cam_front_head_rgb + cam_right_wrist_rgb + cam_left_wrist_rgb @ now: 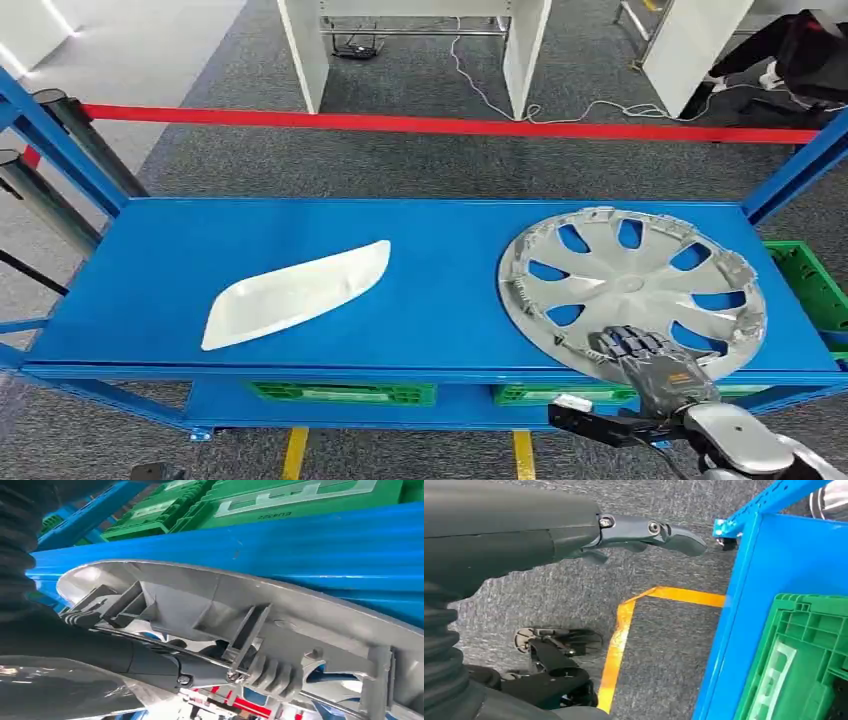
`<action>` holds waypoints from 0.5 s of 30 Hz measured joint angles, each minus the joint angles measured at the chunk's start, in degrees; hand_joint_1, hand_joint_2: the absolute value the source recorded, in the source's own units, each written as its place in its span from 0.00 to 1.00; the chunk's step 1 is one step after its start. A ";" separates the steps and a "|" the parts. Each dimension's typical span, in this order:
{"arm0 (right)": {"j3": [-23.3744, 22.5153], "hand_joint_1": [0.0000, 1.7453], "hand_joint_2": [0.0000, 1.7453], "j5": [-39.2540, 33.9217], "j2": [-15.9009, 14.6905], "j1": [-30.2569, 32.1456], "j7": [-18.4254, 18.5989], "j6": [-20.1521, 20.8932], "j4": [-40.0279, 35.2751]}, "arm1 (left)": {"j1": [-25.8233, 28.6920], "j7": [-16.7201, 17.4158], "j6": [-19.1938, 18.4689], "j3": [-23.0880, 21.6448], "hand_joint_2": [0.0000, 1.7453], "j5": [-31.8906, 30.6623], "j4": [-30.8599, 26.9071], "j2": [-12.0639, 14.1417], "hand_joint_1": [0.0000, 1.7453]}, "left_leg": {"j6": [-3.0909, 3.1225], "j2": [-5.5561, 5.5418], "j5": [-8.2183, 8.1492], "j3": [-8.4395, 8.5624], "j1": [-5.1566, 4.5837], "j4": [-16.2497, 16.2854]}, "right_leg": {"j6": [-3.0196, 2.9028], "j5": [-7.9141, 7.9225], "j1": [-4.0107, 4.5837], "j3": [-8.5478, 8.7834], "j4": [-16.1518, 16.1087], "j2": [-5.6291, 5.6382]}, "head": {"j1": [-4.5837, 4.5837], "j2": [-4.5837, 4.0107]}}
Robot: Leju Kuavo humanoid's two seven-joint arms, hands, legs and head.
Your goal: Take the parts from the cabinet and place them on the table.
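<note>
A silver hubcap point(630, 290) lies at the right end of the blue cabinet top point(440, 290), its near rim reaching the front edge. My right hand point(645, 355) grips that near rim, fingers lying over the top face. In the right wrist view the hubcap's ribbed inner side point(280, 605) shows, with the hand point(150, 665) reaching over it from above. A white curved part point(295, 293) lies left of centre on the same top. My left hand point(624, 535) hangs beside the cabinet over the carpet, fingers straight, holding nothing.
Green crates point(345, 392) sit on the lower shelf, one point(809, 655) near my left hand. A red barrier tape point(450, 125) runs behind the cabinet, with white table legs point(310, 50) beyond it. Yellow floor tape point(624, 630) marks the carpet. Blue uprights point(60, 150) stand at the corners.
</note>
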 joint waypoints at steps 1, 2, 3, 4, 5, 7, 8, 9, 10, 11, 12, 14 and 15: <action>0.13 0.00 1.00 -0.29 -0.05 0.03 0.24 -0.29 0.07 | 0.00 0.00 0.05 -0.15 1.00 0.15 0.09 0.07 0.00 | 0.00 0.00 0.00 0.00 0.00 0.00 | 0.00 0.00 0.00 0.00 0.00 0.00 | 0.00 0.00; 0.28 0.00 1.00 -0.57 -0.15 0.06 0.46 -0.57 0.15 | 0.00 0.00 0.13 -0.39 1.00 0.35 0.18 0.15 0.00 | 0.00 0.00 0.00 0.00 0.00 0.00 | 0.00 0.00 0.00 0.00 0.00 -0.01 | 0.00 0.00; 0.42 0.00 1.00 -0.77 -0.24 0.08 0.61 -0.72 0.20 | 0.00 0.00 0.24 -0.59 1.00 0.57 0.28 0.24 0.00 | 0.00 0.00 0.00 0.00 0.00 0.00 | 0.00 0.00 0.00 0.00 0.00 -0.01 | -0.02 0.00; 0.53 0.00 1.00 -0.90 -0.29 0.12 0.92 -0.96 0.22 | 0.00 0.00 0.33 -0.63 1.00 0.72 0.35 0.29 0.00 | 0.00 0.00 0.00 0.00 0.00 0.00 | 0.00 0.00 0.00 0.00 0.00 -0.01 | 0.00 0.00; 0.68 0.20 1.00 -1.03 -0.33 0.23 1.07 -1.24 0.22 | 0.00 -0.02 0.46 -0.72 1.00 1.00 0.39 0.35 0.00 | 0.00 0.00 0.00 0.00 0.00 0.00 | 0.00 0.00 0.00 0.01 0.00 -0.01 | 0.00 0.00; 0.92 0.20 1.00 -1.07 -0.50 0.39 1.38 -1.75 0.22 | 0.02 -0.02 0.53 -1.07 1.00 1.49 0.48 0.46 0.00 | 0.00 -0.01 0.00 0.00 0.00 0.00 | 0.00 0.00 0.00 0.01 0.00 -0.01 | 0.02 0.00; 1.07 0.20 1.00 -1.07 -0.66 0.51 1.47 -2.12 0.22 | 0.02 -0.02 0.57 -1.20 1.00 1.68 0.50 0.50 0.00 | 0.00 -0.01 0.00 0.00 0.00 0.01 | 0.00 0.00 0.00 0.02 0.00 -0.01 | 0.00 0.00; 1.20 0.20 1.00 -0.99 -0.83 0.59 1.49 -2.51 0.22 | 0.02 -0.07 0.59 -1.38 1.00 1.93 0.53 0.59 0.00 | 0.00 -0.01 0.00 0.00 0.00 0.01 | 0.00 0.00 0.00 0.01 0.00 -0.01 | 0.00 0.00; 1.29 1.00 1.00 -0.92 -0.90 0.66 1.49 -2.80 0.22 | 0.02 -0.09 0.61 -1.47 1.00 1.97 0.57 0.64 0.00 | 0.00 0.00 0.00 0.00 0.00 0.01 | 0.00 0.00 0.00 0.01 0.00 -0.01 | 0.02 0.00; 1.40 1.00 1.00 -0.81 -0.94 0.69 1.51 -3.04 0.22 | 0.01 -0.11 0.61 -1.51 1.00 2.08 0.59 0.68 0.00 | 0.01 0.00 -0.01 0.00 -0.01 0.01 | 0.00 0.00 -0.01 0.01 0.00 0.00 | 0.00 0.02; 1.51 1.00 1.00 -0.72 -0.99 0.70 1.49 -3.33 0.22 | 0.01 -0.13 0.61 -1.57 1.00 2.10 0.61 0.72 0.00 | 0.01 0.00 -0.01 0.00 -0.01 0.01 | 0.00 0.00 -0.01 0.01 -0.01 0.00 | 0.00 0.02; 1.68 1.00 1.00 -0.66 -1.01 0.68 1.49 -3.92 0.22 | 0.04 -0.15 0.68 -1.79 1.00 2.47 0.66 0.77 0.00 | 0.01 0.00 -0.01 0.00 -0.01 0.01 | 0.00 0.00 -0.01 0.01 -0.01 -0.01 | -0.02 0.02; 1.79 1.00 1.00 -0.63 -1.01 0.66 1.47 -4.55 0.20 | 0.06 -0.17 0.85 -1.97 1.00 2.65 0.66 0.79 0.00 | 0.01 -0.01 -0.01 0.01 0.00 0.01 | 0.00 0.00 -0.01 0.01 -0.01 -0.02 | 0.00 0.02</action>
